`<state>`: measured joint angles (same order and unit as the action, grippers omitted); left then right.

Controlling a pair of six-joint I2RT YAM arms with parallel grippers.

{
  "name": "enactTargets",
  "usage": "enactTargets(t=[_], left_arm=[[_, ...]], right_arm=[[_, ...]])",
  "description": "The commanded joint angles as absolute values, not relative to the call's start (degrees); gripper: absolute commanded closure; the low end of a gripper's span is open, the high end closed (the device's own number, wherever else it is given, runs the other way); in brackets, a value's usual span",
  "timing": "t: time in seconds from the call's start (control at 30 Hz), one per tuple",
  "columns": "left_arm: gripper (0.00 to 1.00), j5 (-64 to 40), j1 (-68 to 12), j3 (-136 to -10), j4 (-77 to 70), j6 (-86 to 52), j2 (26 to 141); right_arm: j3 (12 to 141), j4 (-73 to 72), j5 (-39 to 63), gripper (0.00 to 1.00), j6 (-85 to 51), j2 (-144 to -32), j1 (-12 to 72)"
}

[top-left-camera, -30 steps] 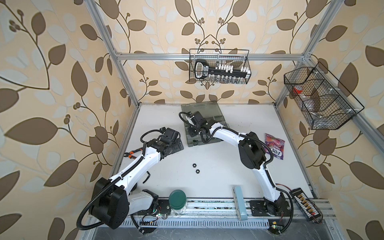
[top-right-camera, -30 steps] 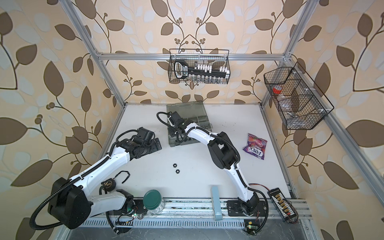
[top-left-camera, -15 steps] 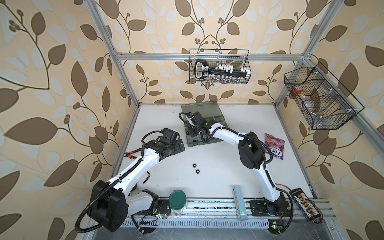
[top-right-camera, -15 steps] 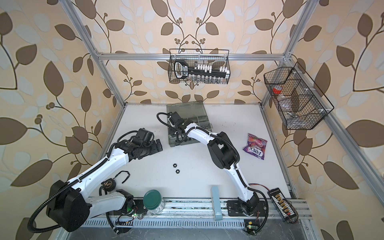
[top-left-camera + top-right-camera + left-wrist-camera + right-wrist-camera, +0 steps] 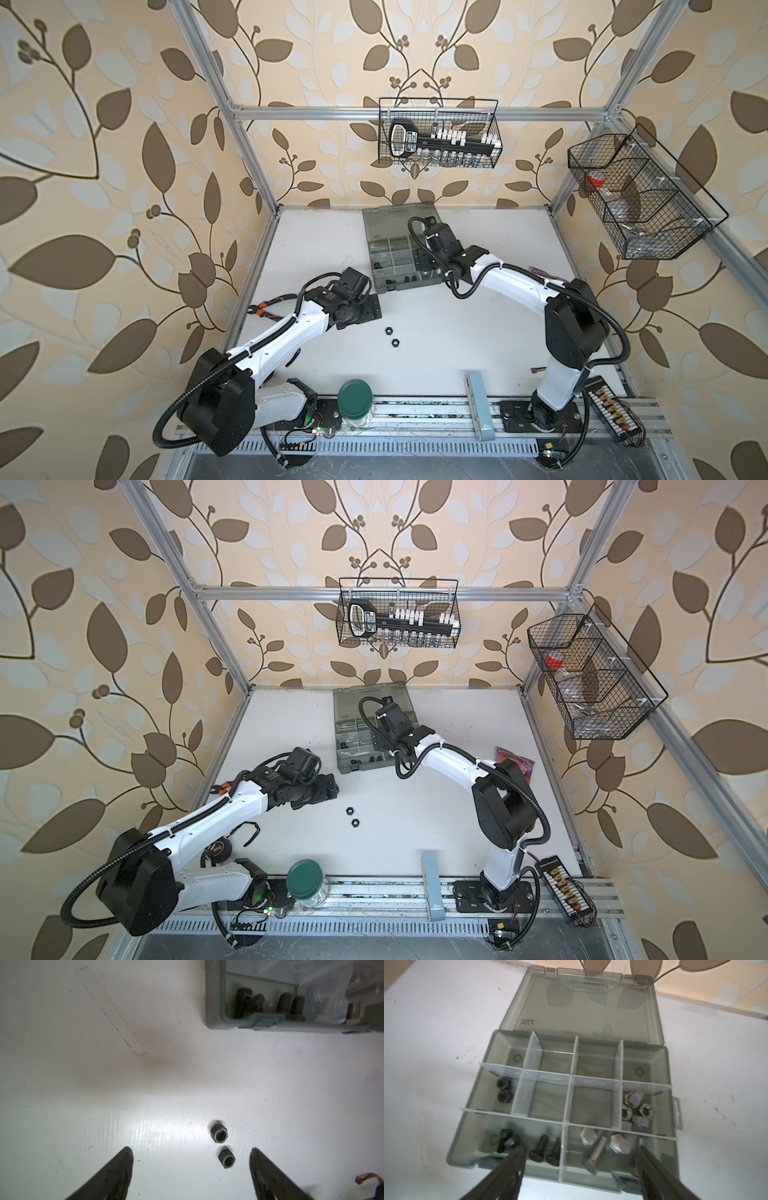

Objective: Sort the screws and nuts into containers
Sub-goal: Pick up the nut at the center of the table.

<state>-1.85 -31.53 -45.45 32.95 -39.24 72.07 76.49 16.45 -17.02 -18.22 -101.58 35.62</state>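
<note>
Two black nuts [image 5: 219, 1134] [image 5: 227, 1158] lie side by side on the white table, seen in both top views [image 5: 389, 331] [image 5: 355, 822]. My left gripper [image 5: 190, 1148] is open just to their left, low over the table; neither nut sits between its fingers. The containers are compartments of the open grey organizer case [image 5: 669, 1068] [image 5: 409, 286]. They hold black nuts [image 5: 503, 1089], silver nuts [image 5: 634, 1108], black screws [image 5: 543, 1149] and silver screws [image 5: 598, 1151]. My right gripper [image 5: 579, 1145] is open above the front compartments, holding nothing.
A green-lidded jar [image 5: 354, 399] and a pale blue bar [image 5: 480, 409] stand at the front edge. A pink packet [image 5: 515, 762] lies right of the right arm. Pliers [image 5: 259, 309] lie at the left edge. Wire baskets [image 5: 438, 133] [image 5: 640, 199] hang on the walls.
My right gripper has opened above the case. My left arm has swung forward and to the right, closer to the two black nuts.
</note>
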Motion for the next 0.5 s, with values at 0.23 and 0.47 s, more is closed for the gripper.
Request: enactTargets(t=[0.23, 0.47], left_arm=[[0.25, 2.85, -40.51, -52.13, 36.39, -40.0, 81.89], [0.35, 2.56, -43.87, -53.69, 36.12, -40.69, 88.8]], right_arm=[[66.83, 13.74, -25.1, 0.0, -21.99, -91.3, 34.85], [64.65, 13.48, -27.99, 0.0, -22.78, -87.57, 34.67]])
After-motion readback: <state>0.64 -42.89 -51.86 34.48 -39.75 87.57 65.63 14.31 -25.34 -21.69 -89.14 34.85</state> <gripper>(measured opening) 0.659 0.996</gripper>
